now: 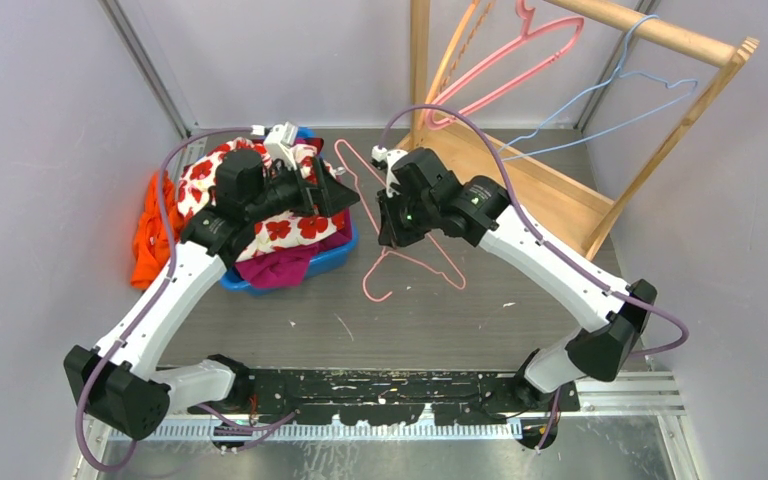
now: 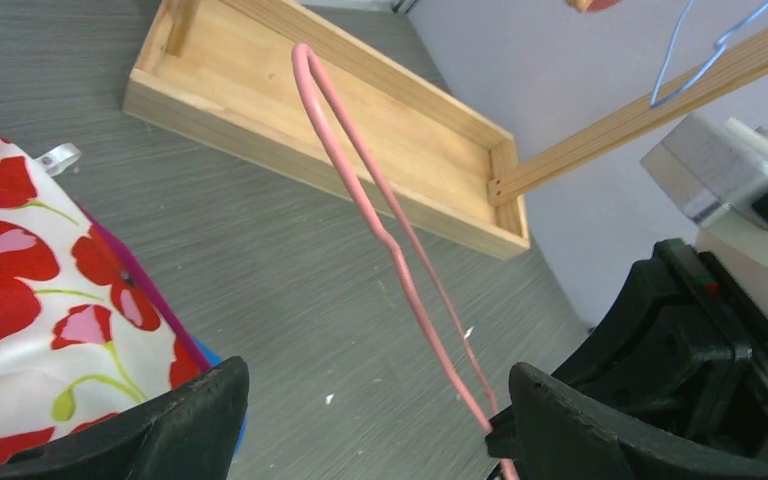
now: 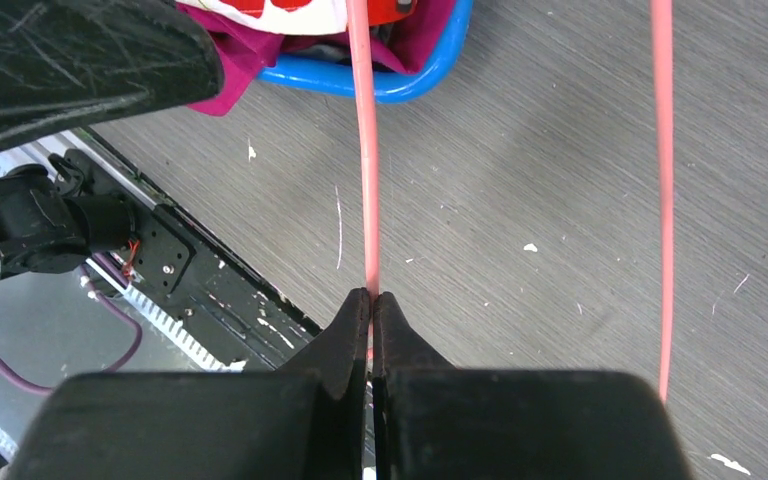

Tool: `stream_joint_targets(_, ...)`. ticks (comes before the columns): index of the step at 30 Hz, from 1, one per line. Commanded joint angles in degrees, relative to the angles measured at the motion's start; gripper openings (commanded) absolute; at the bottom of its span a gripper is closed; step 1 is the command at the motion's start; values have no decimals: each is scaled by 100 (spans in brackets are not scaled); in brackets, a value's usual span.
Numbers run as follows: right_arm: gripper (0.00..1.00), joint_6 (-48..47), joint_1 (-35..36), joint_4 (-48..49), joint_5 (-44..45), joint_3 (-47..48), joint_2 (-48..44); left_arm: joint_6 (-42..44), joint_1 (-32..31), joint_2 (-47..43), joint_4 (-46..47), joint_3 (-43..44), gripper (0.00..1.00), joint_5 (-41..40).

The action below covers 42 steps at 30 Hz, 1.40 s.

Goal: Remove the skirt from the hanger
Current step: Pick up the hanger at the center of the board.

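The skirt (image 1: pixel 282 228), white with red poppies, lies piled in the blue basket (image 1: pixel 332 259) and also shows in the left wrist view (image 2: pixel 30 310). It is off the hanger. The bare pink wire hanger (image 1: pixel 415 262) slants over the table right of the basket. My right gripper (image 3: pixel 371 300) is shut on one of its wires (image 3: pixel 364 150). My left gripper (image 2: pixel 380 425) stands wide open above the basket's right edge. The hanger (image 2: pixel 360 170) runs beyond its fingertips close to the right one, and I cannot tell whether they touch.
An orange cloth (image 1: pixel 148 232) lies left of the basket, and a magenta garment (image 1: pixel 285 268) hangs over its front. A wooden rack (image 1: pixel 660 35) with a pink hanger (image 1: pixel 520 50) and a blue one (image 1: pixel 610 100) stands at the back right on its wooden base (image 2: pixel 360 120).
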Motion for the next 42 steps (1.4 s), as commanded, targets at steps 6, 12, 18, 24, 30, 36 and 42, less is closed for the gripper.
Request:
stream_joint_targets(6, 1, -202, 46, 108, -175, 627, 249, -574, -42, -13, 1025, -72, 99, 210)
stream_joint_targets(12, 1, -234, 64, 37, -201, 720, 344, 273, -70, 9, 384, 259, 99, -45)
stream_joint_targets(18, 1, -260, 68, -213, -223, 783, 361, 3176, -110, -437, -806, 499, 99, -630)
stream_joint_targets(24, 1, -317, 68, -528, -214, 1051, 394, 5990, -121, -901, -1054, 138, 99, -246)
stream_joint_targets(30, 1, -367, 68, -722, -378, 1209, 482, 7389, -139, -781, -679, -137, 99, 711)
stream_joint_targets(36, 1, -449, 68, -893, -623, 1254, 474, 8129, -303, -420, -53, -325, 99, 1150)
stream_joint_targets(42, 1, -535, 68, -928, -640, 1253, 456, 8854, -802, -138, 146, 8, 99, 829)
